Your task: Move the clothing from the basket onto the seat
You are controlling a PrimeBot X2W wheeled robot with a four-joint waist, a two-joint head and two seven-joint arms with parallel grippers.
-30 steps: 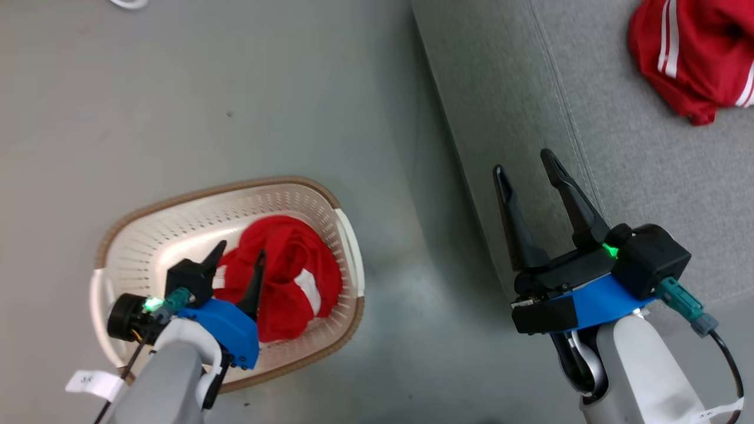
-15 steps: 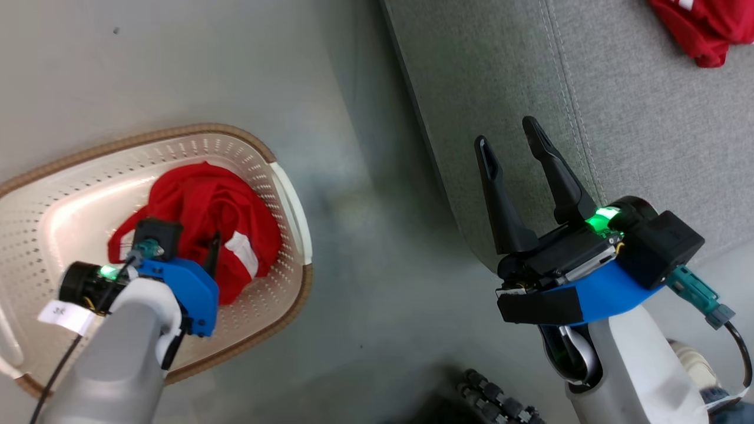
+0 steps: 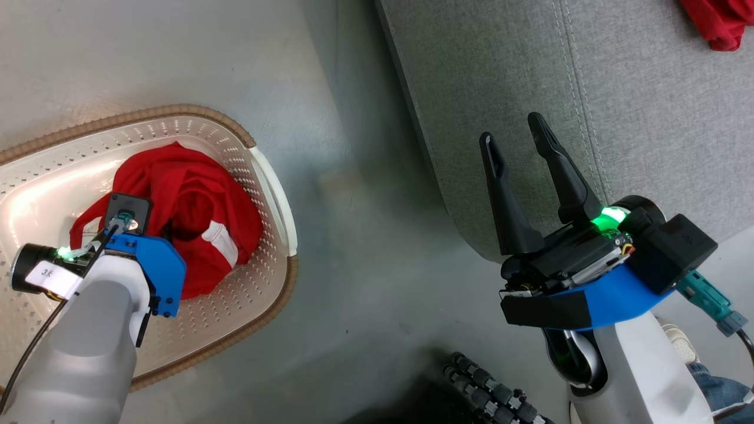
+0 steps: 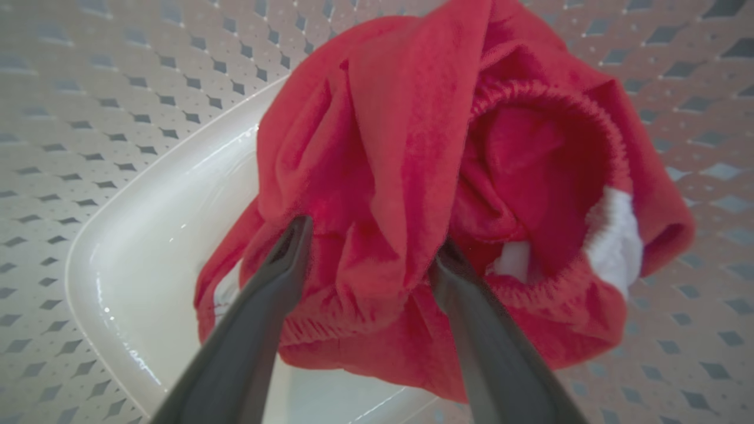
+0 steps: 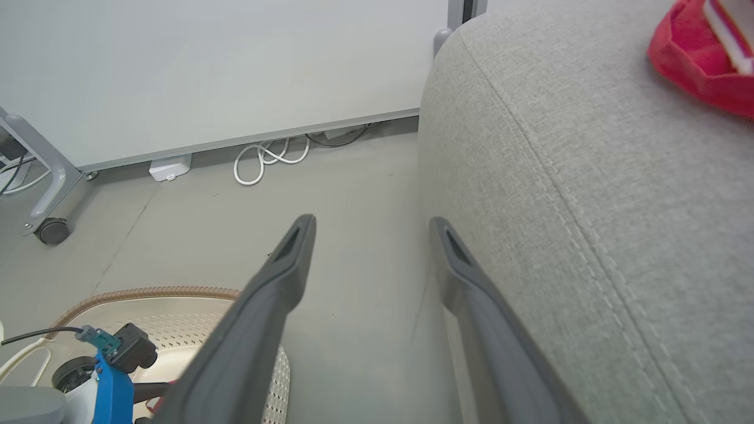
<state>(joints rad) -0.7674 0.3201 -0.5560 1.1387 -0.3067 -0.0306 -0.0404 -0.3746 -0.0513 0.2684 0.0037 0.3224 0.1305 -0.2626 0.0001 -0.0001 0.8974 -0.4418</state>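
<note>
1. The basket (image 3: 235, 306) sits on the floor (image 3: 353, 265), at the robot's left. It is cream with lots of little holes and a brown rim.
2. One red bundle (image 3: 194, 200) of cloth with white bits lies inside it, all crumpled. It rests on the bottom of the basket, nearer the side with the white handle (image 3: 272, 188). The bottom beside it is shiny and bare.
3. The left tool (image 4: 372, 238) reaches down into the basket. Its two fingers are wide apart and push into the red bundle. A thick fold of cloth stands between them, and it is not squeezed.
4. The seat (image 3: 648, 118) is the big grey cushion at the robot's right. The other red bundle (image 3: 716, 20) lies on top of it, well away from the seat's near edge.
5. The right tool (image 3: 511, 128) hangs over the round edge of the seat. Its fingers are wide apart with nothing in them.
6. A strip of bare floor runs between the basket and the seat. The top of the seat, from its edge to the other red bundle, is plain grey cloth with a stitched line.
7. Farther off, a white cable (image 5: 268, 159) lies on the floor by the wall (image 5: 235, 59), and a small wheel (image 5: 52, 231) stands near it. A person's shoe (image 3: 677, 337) shows on the floor beside the right arm.
</note>
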